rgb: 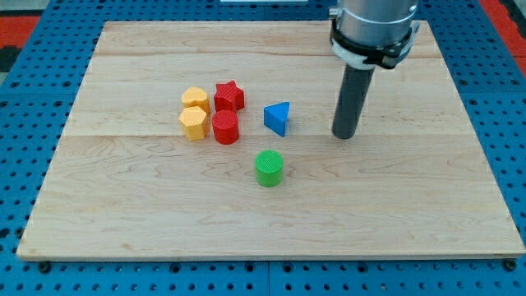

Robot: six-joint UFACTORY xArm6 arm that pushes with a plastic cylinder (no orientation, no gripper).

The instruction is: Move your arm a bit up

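Observation:
My tip (344, 135) rests on the wooden board (411, 205), right of centre. The dark rod rises from it to the arm's grey collar at the view's top. A blue triangular block (278, 117) lies a short way to the tip's left, apart from it. Further left is a tight cluster: a red star (229, 96), a red cylinder (225, 127), a yellow heart-like block (196, 99) and a yellow hexagonal block (193, 123). A green cylinder (269, 168) stands alone, below and left of the tip.
The board lies on a blue pegboard surface (25, 123) that surrounds it on all sides. A red area (25, 20) shows at the view's top left corner.

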